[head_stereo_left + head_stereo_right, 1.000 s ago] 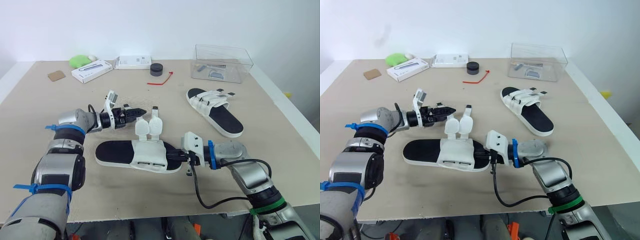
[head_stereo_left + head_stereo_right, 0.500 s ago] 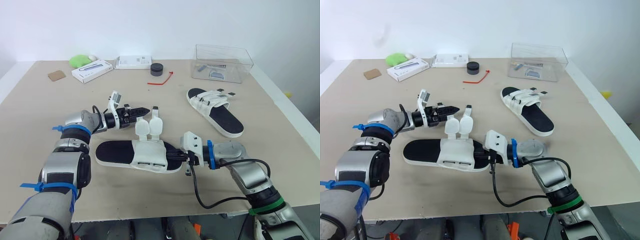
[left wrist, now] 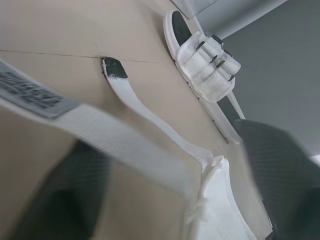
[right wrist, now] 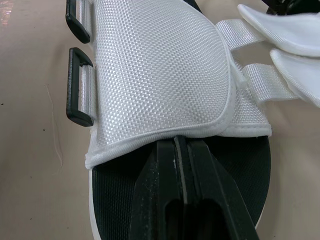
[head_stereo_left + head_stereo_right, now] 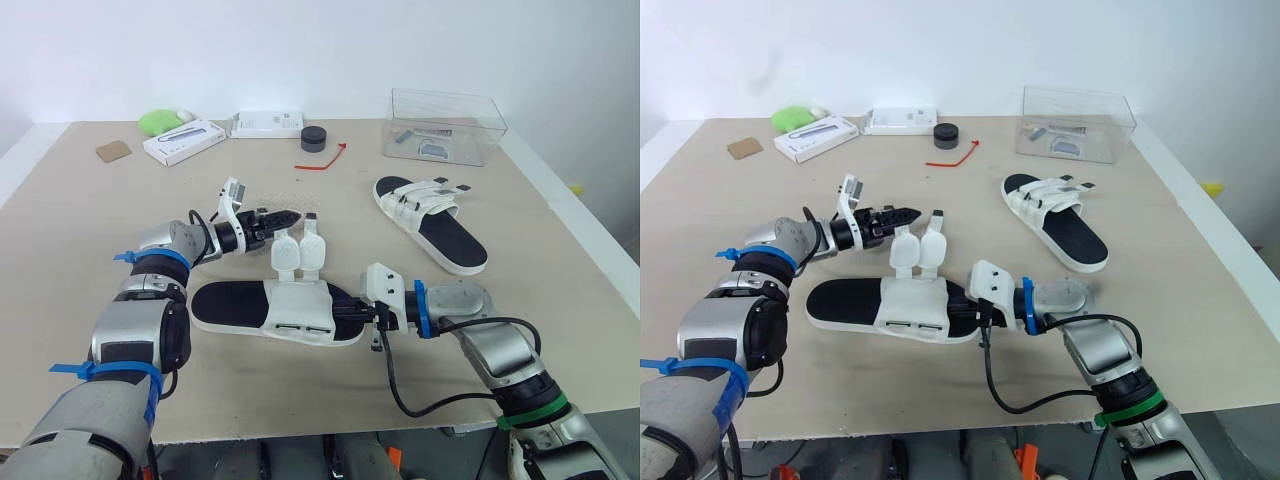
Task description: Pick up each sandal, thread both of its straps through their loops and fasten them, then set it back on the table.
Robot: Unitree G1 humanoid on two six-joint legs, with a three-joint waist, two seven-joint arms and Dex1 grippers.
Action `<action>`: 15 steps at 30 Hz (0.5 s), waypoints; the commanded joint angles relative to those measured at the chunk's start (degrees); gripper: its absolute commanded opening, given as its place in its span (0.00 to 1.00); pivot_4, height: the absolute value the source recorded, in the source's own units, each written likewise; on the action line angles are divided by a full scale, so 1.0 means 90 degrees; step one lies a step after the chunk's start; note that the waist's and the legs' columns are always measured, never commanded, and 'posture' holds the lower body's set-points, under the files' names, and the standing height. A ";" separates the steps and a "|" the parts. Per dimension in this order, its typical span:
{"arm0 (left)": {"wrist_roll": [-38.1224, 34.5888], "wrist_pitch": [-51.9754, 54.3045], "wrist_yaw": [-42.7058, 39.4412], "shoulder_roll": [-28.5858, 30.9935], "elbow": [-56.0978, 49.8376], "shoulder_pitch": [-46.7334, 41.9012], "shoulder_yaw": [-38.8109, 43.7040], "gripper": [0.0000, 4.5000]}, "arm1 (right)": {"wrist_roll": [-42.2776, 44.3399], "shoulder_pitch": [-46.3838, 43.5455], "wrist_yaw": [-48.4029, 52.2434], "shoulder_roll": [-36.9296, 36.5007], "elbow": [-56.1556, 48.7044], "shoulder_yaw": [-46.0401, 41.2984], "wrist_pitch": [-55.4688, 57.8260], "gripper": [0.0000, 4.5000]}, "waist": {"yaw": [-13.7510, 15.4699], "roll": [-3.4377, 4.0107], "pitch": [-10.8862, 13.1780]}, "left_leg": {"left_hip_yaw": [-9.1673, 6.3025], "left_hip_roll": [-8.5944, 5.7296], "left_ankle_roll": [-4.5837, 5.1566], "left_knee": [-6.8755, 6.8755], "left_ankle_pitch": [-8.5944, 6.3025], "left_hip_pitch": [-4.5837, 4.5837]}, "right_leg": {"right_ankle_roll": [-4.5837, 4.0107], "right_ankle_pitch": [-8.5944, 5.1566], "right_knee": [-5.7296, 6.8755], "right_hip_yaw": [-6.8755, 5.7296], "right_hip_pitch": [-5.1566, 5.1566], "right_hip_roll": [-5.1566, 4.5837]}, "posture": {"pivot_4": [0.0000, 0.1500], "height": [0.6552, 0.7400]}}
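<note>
The near sandal (image 5: 272,310), white upper on a black sole, lies flat at the table's middle with both straps (image 5: 297,252) loose and pointing away from me. My left gripper (image 5: 292,214) hovers at the strap ends. Its fingers stand apart in the left wrist view, with one loose strap (image 3: 125,150) running between them; the other strap (image 3: 150,120) lies on the table beyond. My right gripper (image 4: 182,165) is shut, its tips resting on the black footbed and tucked under the hem of the white upper (image 4: 160,70). The second sandal (image 5: 430,222) lies to the far right.
A clear plastic box (image 5: 447,127) stands at the back right. Two white boxes (image 5: 183,141) (image 5: 267,124), a black puck (image 5: 313,139), a red cord (image 5: 325,160), a green object (image 5: 158,122) and a brown square (image 5: 113,151) line the far side.
My left gripper has slid a little to the right and farther from me, up to the strap ends. The right arm and both sandals have stayed put.
</note>
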 commanded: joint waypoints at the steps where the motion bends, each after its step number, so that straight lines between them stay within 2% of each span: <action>1: -0.0002 -0.0090 -0.0117 0.0010 0.0000 -0.0204 0.0130 0.45 | 0.0020 -0.0114 0.0015 -0.0005 -0.0214 0.0021 -0.0004 0.00 | 0.0000 0.0000 0.0000 | 0.0000 0.0000 0.0000 0.0000 0.0000 0.0000 | 0.0000 0.0000 0.0000 0.0000 0.0000 -0.0001 | 1.00 1.00; 2: 0.0004 -0.0111 -0.0111 0.0019 0.0008 -0.0208 0.0142 0.33 | 0.0020 -0.0111 0.0018 -0.0006 -0.0216 0.0025 -0.0004 0.00 | 0.0000 0.0000 0.0000 | 0.0000 0.0000 0.0000 0.0000 0.0000 0.0000 | 0.0000 0.0000 0.0000 0.0000 0.0000 -0.0001 | 1.00 1.00; 3: 0.0020 -0.0148 -0.0106 0.0034 0.0014 -0.0209 0.0142 0.31 | 0.0019 -0.0108 0.0020 -0.0009 -0.0219 0.0026 -0.0005 0.00 | 0.0000 0.0000 0.0000 | 0.0000 0.0000 0.0000 0.0000 0.0000 0.0000 | 0.0000 0.0000 0.0000 0.0000 0.0000 -0.0001 | 1.00 1.00; 4: 0.0058 -0.0255 -0.0099 0.0050 0.0001 -0.0198 0.0125 0.18 | 0.0013 -0.0108 0.0024 -0.0014 -0.0220 0.0029 -0.0008 0.00 | 0.0000 0.0000 0.0000 | 0.0000 0.0000 0.0000 0.0000 0.0000 0.0000 | 0.0000 0.0000 0.0000 0.0000 0.0000 -0.0001 | 1.00 1.00; 5: 0.0099 -0.0455 -0.0109 0.0068 -0.0064 -0.0175 0.0105 0.18 | 0.0015 -0.0108 0.0029 -0.0017 -0.0221 0.0030 -0.0007 0.00 | 0.0000 0.0000 0.0000 | 0.0000 0.0000 0.0000 0.0000 0.0000 0.0000 | 0.0000 0.0000 0.0000 0.0000 0.0000 -0.0001 | 1.00 1.00; 6: 0.0211 -0.0651 -0.0224 0.0091 -0.0183 -0.0141 -0.0018 0.06 | 0.0013 -0.0108 0.0033 -0.0020 -0.0222 0.0032 -0.0005 0.00 | 0.0000 -0.0001 0.0000 | 0.0000 0.0000 0.0000 0.0000 0.0000 0.0000 | 0.0000 0.0000 0.0000 0.0000 0.0000 -0.0001 | 1.00 1.00; 8: 0.0343 -0.0950 -0.0478 0.0112 -0.0397 -0.0085 -0.0188 0.02 | 0.0015 -0.0102 0.0038 -0.0028 -0.0231 0.0028 -0.0002 0.00 | 0.0001 -0.0001 0.0000 | 0.0000 0.0000 0.0000 0.0000 0.0000 0.0000 | 0.0000 0.0000 0.0000 0.0000 0.0000 -0.0001 | 1.00 1.00; 10: 0.0495 -0.1397 -0.0740 0.0159 -0.0764 -0.0019 -0.0361 0.02 | 0.0014 -0.0096 0.0044 -0.0038 -0.0231 0.0022 -0.0003 0.00 | 0.0002 -0.0001 0.0000 | 0.0001 0.0000 -0.0001 0.0000 0.0000 -0.0001 | 0.0000 0.0000 0.0000 0.0000 0.0000 -0.0001 | 1.00 1.00; 15: 0.1254 -0.3286 -0.1572 0.0377 -0.2883 0.0983 -0.1393 0.02 | 0.0007 -0.0062 0.0064 -0.0067 -0.0241 0.0012 -0.0010 0.00 | -0.0005 0.0001 0.0000 | 0.0006 0.0018 -0.0003 -0.0002 -0.0001 0.0001 | -0.0001 0.0000 0.0000 0.0007 -0.0002 0.0001 | 1.00 1.00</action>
